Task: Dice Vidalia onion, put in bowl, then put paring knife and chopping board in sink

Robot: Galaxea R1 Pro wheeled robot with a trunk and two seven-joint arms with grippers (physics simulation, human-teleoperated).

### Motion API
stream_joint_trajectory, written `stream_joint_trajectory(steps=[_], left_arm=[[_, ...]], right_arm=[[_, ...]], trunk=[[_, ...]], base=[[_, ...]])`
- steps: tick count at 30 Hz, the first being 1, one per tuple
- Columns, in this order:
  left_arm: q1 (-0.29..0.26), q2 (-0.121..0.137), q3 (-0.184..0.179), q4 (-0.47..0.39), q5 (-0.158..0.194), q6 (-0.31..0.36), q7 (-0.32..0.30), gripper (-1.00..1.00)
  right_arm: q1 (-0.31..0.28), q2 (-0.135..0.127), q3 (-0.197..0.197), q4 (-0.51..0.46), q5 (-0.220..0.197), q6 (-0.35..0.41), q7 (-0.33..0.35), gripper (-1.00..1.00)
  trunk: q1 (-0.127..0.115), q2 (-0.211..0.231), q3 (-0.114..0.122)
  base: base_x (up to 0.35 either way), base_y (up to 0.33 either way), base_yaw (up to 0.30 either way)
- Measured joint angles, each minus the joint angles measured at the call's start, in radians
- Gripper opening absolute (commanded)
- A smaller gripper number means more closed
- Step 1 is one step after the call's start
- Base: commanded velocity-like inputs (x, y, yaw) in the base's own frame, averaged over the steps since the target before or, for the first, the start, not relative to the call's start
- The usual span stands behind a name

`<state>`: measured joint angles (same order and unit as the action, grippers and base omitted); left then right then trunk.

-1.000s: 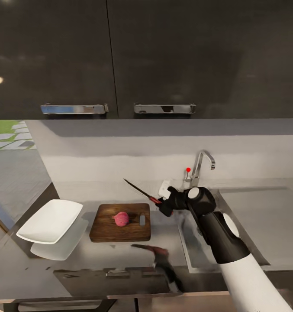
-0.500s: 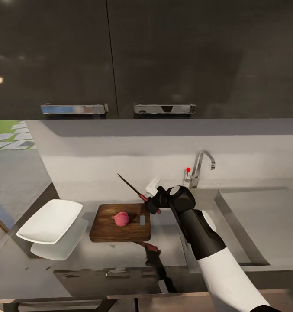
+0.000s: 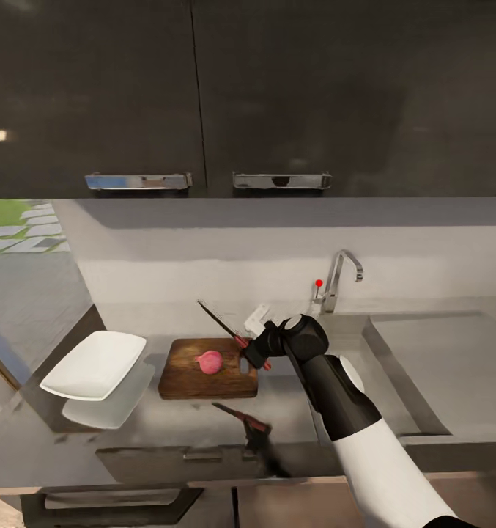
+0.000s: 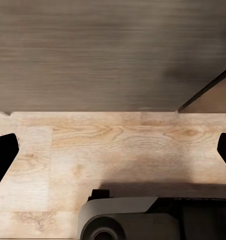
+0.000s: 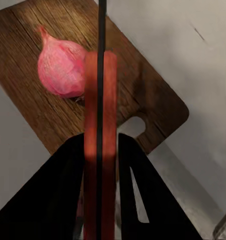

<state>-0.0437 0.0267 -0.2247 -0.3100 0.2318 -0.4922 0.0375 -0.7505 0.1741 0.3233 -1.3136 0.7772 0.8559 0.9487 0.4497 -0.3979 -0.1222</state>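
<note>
Right pincer [image 3: 256, 352] gripping paring knife [image 3: 226, 328], handle half hidden

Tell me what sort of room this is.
A kitchen, by the look of it: a sink with a chrome tap, dark wall cupboards above, and a chopping board bearing an onion.

Right arm reaches out, knife in its grip

The white and black right arm [image 3: 365, 433] stretches forward from low down, bent at its round black wrist. Its black right gripper [image 3: 256, 355] is closed tight on the small knife with the red handle and dark thin blade [image 3: 229, 331]. The black tips of the left gripper [image 4: 113, 150] sit wide apart, holding nothing.
</note>
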Motion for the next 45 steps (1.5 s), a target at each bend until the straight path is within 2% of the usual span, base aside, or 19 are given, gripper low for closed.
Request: stream_joint_trajectory(steps=[15,34,45], left_arm=[[0.0,0.0,0.001,0.0,0.0,0.0,0.0,1.0],[0.0,0.0,0.0,0.0,0.0,0.0,0.0,1.0],[0.0,0.0,0.0,0.0,0.0,0.0,0.0,1.0]], right_arm=[[0.0,0.0,0.004,0.0,0.0,0.015,0.04,-1.0],[0.0,0.0,-0.001,0.007,-0.003,0.016,0.048,-1.0],[0.0,0.0,0.0,0.047,-0.004,0.016,0.051,-1.0]], trunk=[[-0.001,0.0,0.0],[0.0,0.0,0.0],[0.0,0.0,0.0]], base=[[-0.01,0.015,0.0],[0.037,0.03,0.0],[-0.012,0.0,0.0]])
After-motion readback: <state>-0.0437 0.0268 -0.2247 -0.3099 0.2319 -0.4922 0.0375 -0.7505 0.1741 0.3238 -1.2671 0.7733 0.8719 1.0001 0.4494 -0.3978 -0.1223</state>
